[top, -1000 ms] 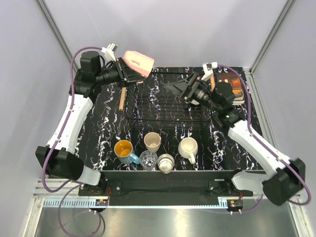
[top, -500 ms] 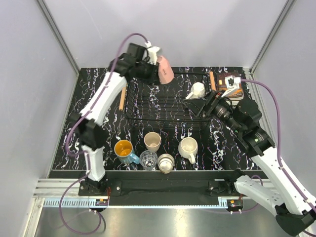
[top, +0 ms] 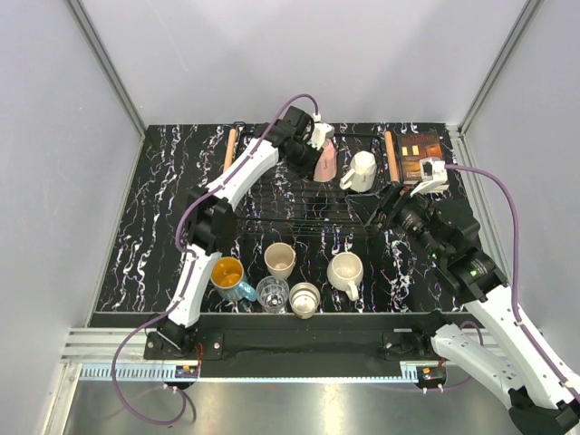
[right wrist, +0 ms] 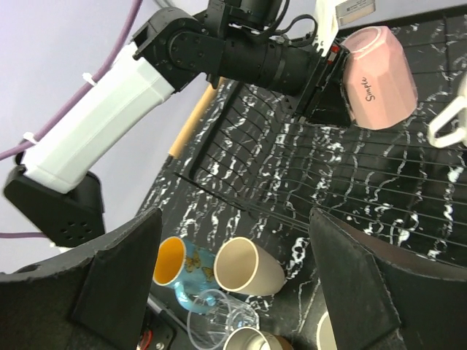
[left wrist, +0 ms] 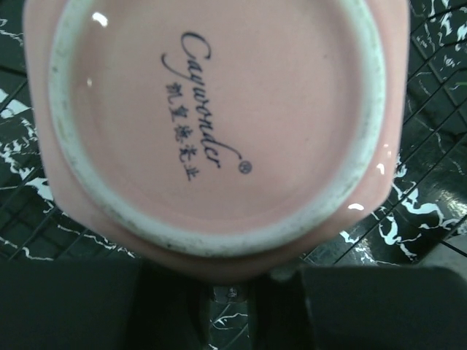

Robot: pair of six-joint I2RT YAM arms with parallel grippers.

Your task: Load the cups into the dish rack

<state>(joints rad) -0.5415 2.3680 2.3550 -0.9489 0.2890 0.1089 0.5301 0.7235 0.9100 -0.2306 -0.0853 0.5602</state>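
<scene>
Pink mug [top: 323, 161] hangs over the far side of the dish rack [top: 290, 213] — our left gripper [top: 314, 150] has its jaws clamped on it. White mug [top: 360, 172] sits in the rack just beside it. Our right gripper [right wrist: 235, 219] hovers over the rack's right end, jaws wide, holding nothing. Blue mug [top: 228, 276], cream cup [top: 280, 260] and glass tumbler [top: 272, 294] stand on the bench [top: 172, 199] out front.

Dish rack [top: 290, 195]: black wire, rectangular, with a light wooden rod handle at each end.

Pink mug [top: 324, 163]: held over the far side of the rack, tilted, base turned upward and mouth toward the wires. Script is printed on both base and wall.

White mug [top: 362, 170]: noted inside the rack near its right end, just beside the pink one.

Five cups are grouped in front of the rack, outside it, mouths up:
- blue mug with orange inside [top: 227, 275]
- cream cup [top: 280, 260]
- clear glass tumbler [top: 272, 294]
- small cream cup [top: 304, 299]
- cream mug [top: 345, 273]
</scene>
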